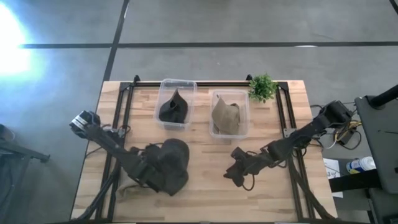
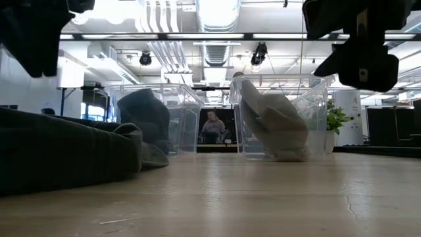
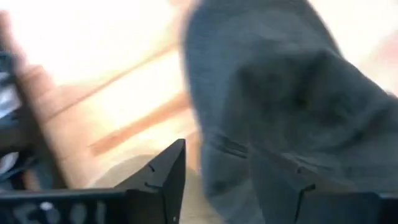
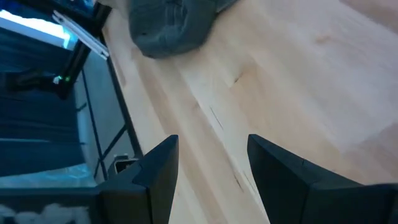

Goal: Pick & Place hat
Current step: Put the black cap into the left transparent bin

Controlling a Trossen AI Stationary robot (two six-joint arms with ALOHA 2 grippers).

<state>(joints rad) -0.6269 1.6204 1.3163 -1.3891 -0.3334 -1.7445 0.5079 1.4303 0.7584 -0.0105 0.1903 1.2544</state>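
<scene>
A dark grey hat (image 1: 169,163) lies crumpled in the lower left of the high view on the wooden table (image 1: 205,186), soft and folded with a rounded crown. The left gripper (image 1: 144,169) sits at its left edge, fingers partly open, one finger (image 3: 163,180) beside the cloth. The right gripper (image 1: 234,172) hovers at lower centre right, open and empty. Two clear bins stand above: the left bin (image 1: 176,104) holds another dark hat (image 1: 173,109), the right bin (image 1: 229,114) a tan hat (image 1: 226,116). A small plant (image 1: 262,87) stands at upper right.

Grey floor (image 1: 249,25), ceiling strip lights (image 2: 217,36)
</scene>
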